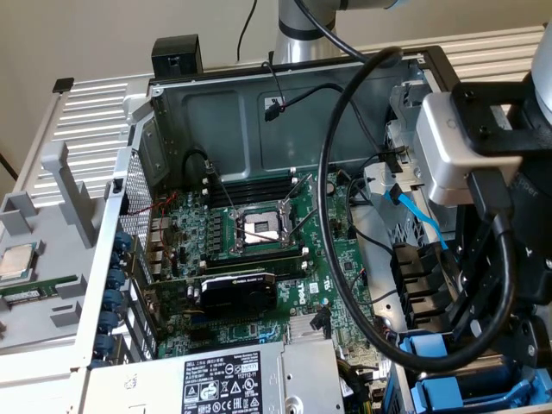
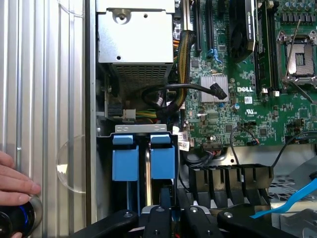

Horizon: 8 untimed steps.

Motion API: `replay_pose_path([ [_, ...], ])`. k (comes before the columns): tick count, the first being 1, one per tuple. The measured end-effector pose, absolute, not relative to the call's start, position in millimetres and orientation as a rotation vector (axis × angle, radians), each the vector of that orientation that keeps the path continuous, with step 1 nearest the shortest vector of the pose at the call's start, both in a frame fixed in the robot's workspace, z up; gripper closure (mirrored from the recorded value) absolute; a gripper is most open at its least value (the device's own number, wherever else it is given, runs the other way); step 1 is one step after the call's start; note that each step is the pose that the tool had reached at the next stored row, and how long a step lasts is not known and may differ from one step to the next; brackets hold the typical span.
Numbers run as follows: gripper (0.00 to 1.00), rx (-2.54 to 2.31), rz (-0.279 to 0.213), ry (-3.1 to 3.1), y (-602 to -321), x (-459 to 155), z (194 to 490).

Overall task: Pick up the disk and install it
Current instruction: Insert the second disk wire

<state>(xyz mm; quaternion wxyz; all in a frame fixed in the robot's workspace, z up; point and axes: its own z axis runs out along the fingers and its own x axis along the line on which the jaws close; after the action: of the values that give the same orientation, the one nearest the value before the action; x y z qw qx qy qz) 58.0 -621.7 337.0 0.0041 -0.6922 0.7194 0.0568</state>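
Note:
The disk [image 2: 163, 161] shows edge-on as a bright blue carrier standing in the drive bay at the corner of the open computer case. My gripper [image 2: 173, 212] sits right over it, its black fingers [image 2: 157, 218] drawn close on the blue frame. In the exterior view the blue carrier [image 1: 431, 347] lies low at that view's right, under my wrist and its grey camera housing [image 1: 457, 151]. The disk's metal body and label are hidden in the bay.
A second blue carrier [image 2: 124, 158] stands beside the disk. The grey power-supply box [image 2: 136, 44] borders the bay, with the motherboard [image 1: 259, 250] beyond. A thick black cable [image 1: 332, 216] loops over the case. A person's hand [image 2: 15, 181] rests on a black knob outside it.

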Motion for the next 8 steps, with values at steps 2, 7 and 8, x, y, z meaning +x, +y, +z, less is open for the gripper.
replay_pose_path([
  [2, 0.84, -2.169, 0.178, 2.255, -621.7, 58.0, 336.8],
  [7, 0.84, -2.169, 0.177, 2.255, -621.7, 58.0, 336.5],
  [8, 0.84, -2.169, 0.177, 2.255, -621.7, 58.0, 336.5],
])
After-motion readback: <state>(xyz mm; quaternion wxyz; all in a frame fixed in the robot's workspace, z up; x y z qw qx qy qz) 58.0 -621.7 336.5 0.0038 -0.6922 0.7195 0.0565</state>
